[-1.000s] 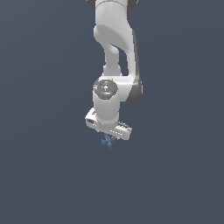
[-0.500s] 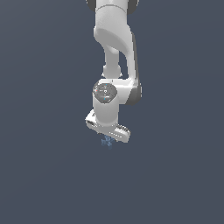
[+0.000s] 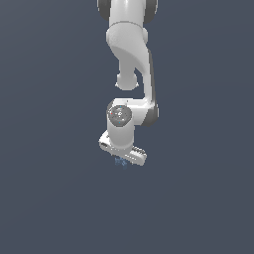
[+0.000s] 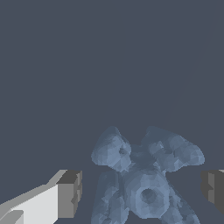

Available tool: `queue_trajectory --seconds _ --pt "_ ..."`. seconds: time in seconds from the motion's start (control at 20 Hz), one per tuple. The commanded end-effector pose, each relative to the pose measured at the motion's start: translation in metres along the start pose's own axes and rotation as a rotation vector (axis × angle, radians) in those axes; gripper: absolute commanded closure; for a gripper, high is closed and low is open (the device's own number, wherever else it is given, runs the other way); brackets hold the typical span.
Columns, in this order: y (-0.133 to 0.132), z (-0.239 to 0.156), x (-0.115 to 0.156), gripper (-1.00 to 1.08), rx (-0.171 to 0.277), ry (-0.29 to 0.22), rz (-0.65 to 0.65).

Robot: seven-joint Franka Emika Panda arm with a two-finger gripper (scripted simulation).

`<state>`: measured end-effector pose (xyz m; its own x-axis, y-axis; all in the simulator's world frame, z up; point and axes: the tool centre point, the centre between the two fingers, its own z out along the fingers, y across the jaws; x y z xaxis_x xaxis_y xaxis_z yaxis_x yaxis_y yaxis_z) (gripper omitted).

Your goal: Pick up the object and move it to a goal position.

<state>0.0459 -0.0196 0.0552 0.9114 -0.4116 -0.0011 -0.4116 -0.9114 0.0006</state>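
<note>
The object (image 4: pixel 144 177) is a pale-blue spiky jack-like piece with rounded prongs, filling the lower middle of the wrist view. It lies between my two fingertips (image 4: pixel 70 192), which stand wide apart with a gap on each side of it. In the exterior view only a small blue bit of the object (image 3: pixel 120 162) peeks out just under the white hand. My gripper (image 3: pixel 122 159) is open and low over the object, fingers pointing down and mostly hidden behind the hand.
The white arm (image 3: pixel 134 54) rises from the hand toward the top of the exterior view. A plain dark blue-grey floor (image 3: pixel 54 198) lies all around.
The hand has sunk slightly lower over the object, so less of the blue piece shows beneath it. The object has not moved.
</note>
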Motion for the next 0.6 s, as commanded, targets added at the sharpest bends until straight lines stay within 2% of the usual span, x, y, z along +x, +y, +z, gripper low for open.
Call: queue_trajectory --seconds 0.0,0.2,0.25,0.55 --pt "0.0 0.0078 0.0004 -0.92 0.001 0.001 0.001" --pt "-0.0006 0.0097 0.0015 -0.92 0.001 0.001 0.001" --pt "-0.0006 0.0097 0.0015 1.08 0.001 0.001 0.001" --pt "-0.0006 0.0097 0.0015 1.08 0.001 0.001 0.001"
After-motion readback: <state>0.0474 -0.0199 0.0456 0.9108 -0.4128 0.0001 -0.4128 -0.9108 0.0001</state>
